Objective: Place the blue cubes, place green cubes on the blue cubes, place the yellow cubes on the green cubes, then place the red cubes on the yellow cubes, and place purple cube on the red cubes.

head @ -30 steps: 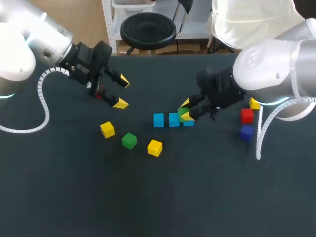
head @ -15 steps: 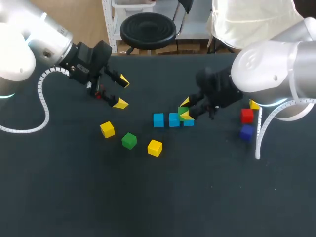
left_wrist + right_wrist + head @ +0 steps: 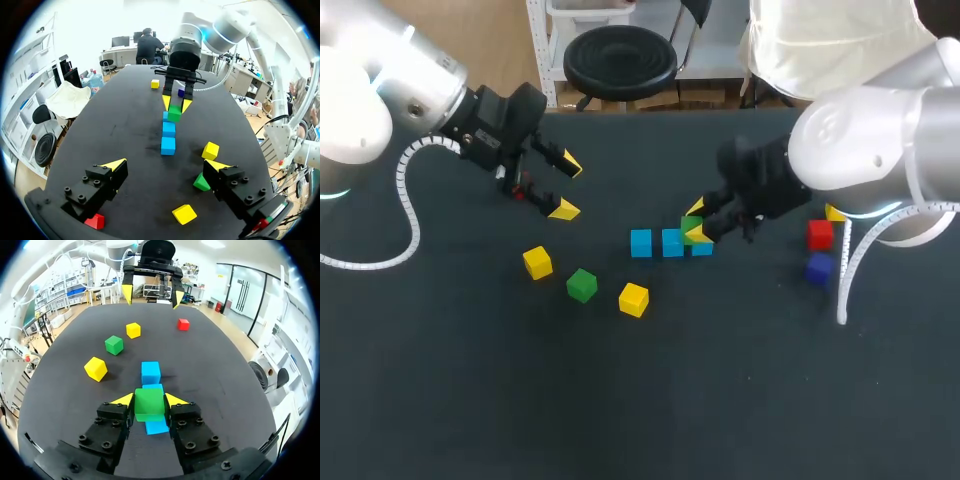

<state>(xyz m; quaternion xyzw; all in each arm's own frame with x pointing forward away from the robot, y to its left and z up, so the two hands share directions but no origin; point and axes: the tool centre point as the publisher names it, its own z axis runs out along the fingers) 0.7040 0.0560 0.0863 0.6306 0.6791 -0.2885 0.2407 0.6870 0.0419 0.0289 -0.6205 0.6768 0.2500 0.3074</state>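
nearest on the dark surface [image 3: 650, 400], a yellow cube [image 3: 633, 299], a loose green cube [image 3: 581, 285] and a second yellow cube [image 3: 537, 262] are lying apart. beyond them, three blue cubes [image 3: 672, 243] are sitting in a row. the right end effector [image 3: 696, 222] is pinching a held green cube [image 3: 149, 405] from both sides over the row's right-hand cube; whether they are touching i cannot tell. off to the right, a purple cube [image 3: 818, 268], a red cube [image 3: 819, 234] and a third yellow cube [image 3: 835, 210] are lying close together. farther left, the left end effector [image 3: 563, 187] is hanging wide open and empty, with a second red cube [image 3: 95, 220] just beneath it.
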